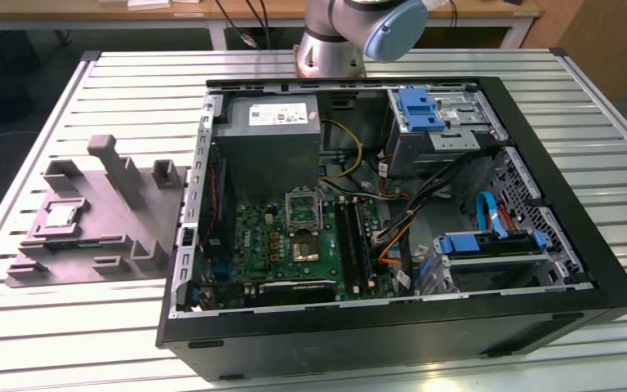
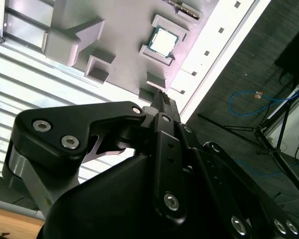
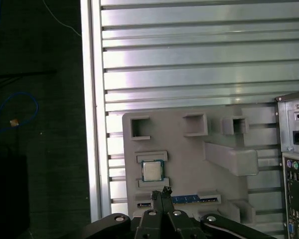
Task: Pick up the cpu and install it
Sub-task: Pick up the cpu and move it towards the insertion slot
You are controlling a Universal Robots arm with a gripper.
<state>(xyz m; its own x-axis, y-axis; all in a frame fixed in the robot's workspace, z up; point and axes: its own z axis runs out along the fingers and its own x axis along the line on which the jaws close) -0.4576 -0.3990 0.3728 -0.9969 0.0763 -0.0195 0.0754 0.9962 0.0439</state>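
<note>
Grey holder (image 3: 189, 164) cradles cpu (image 3: 150, 171); gripper (image 3: 163, 192) cut off, jaws seemingly together.

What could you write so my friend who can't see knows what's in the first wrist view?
A small square cpu sits untouched in a slot of a grey moulded holder on a slatted metal table. The black gripper hangs near it, jaws shut and empty. A computer case's rear panel stands beside the holder.
</note>
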